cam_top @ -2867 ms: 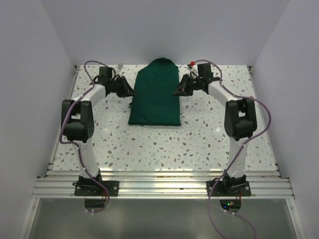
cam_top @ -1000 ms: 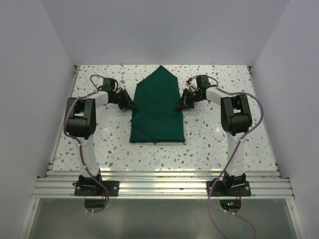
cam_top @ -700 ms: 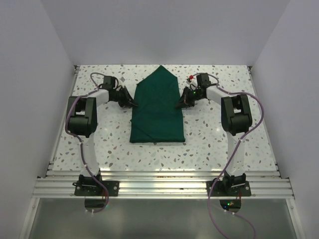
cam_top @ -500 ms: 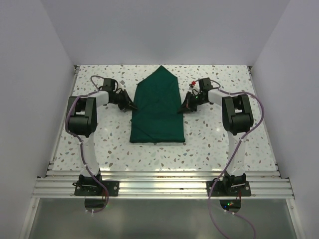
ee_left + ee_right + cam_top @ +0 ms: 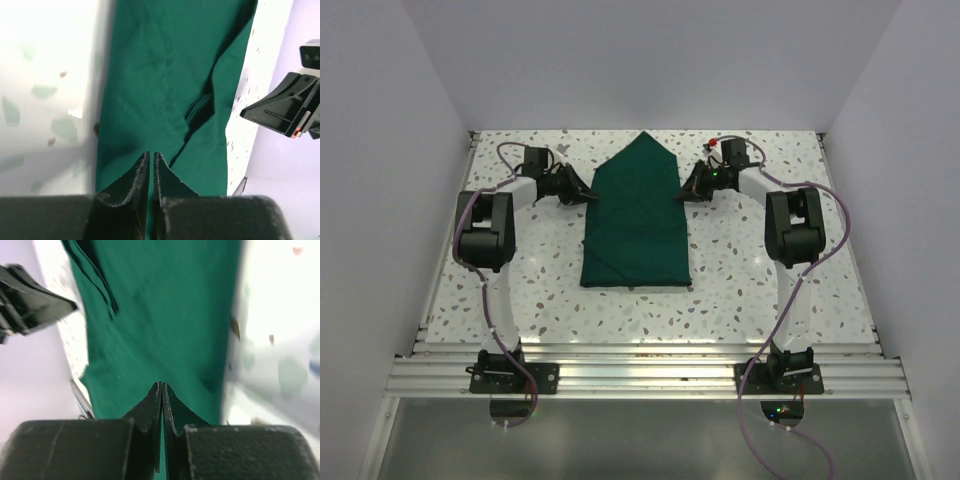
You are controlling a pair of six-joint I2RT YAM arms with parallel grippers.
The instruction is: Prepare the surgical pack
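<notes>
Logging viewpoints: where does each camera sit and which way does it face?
Top external: above, behind the bases, looking down at the green cloth; both arms show.
Left wrist: faces right across the cloth toward the right gripper; own jaws at bottom.
Right wrist: mirrored, facing the left gripper; own jaws at bottom.
Shared: the cloth.

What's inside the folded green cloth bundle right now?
Only the outer folds of the green cloth bundle show, on the speckled table. Anything wrapped inside is covered and cannot be seen.
</notes>
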